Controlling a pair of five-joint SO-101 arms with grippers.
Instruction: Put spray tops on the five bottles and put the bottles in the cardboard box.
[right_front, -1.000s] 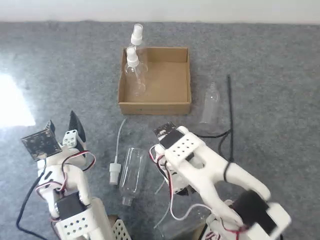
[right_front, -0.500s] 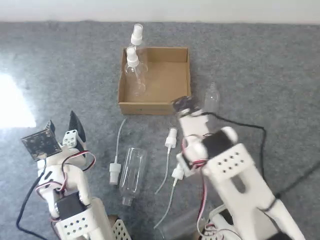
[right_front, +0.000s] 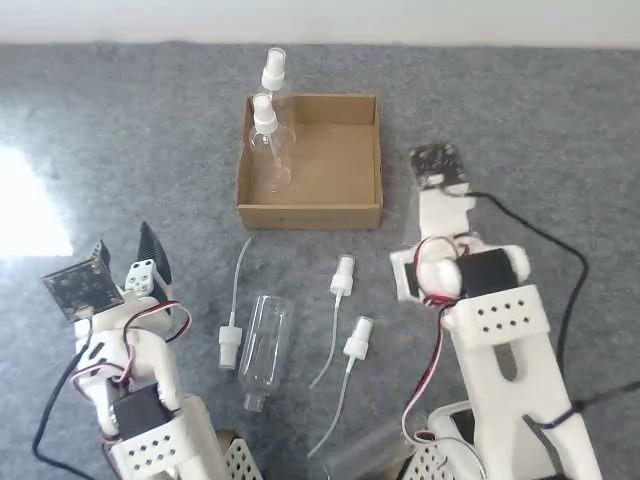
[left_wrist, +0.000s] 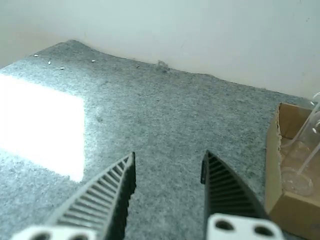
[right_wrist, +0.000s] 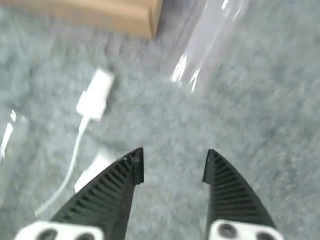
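The right gripper is held with its jaws spread and nothing between them, aimed down just off the front right corner of the cardboard box. A clear bottle is seen close beside that same corner, beyond the fingertips. Its neck is cut off, so a cap cannot be confirmed. The left gripper is likewise parted and empty, well off the box's front left. In front of the box three loose spray tops are scattered, and a lying bottle, uncapped, is found among them. Two capped bottles are stood at the box's left wall; whether the farther one is inside cannot be told.

The step in hand is judged to be the taking of the clear bottle. The jaws are best kept wide until the body is bracketed, then closed gently on its middle — thin plastic is easily dented or tipped — with the neck left free for a top.
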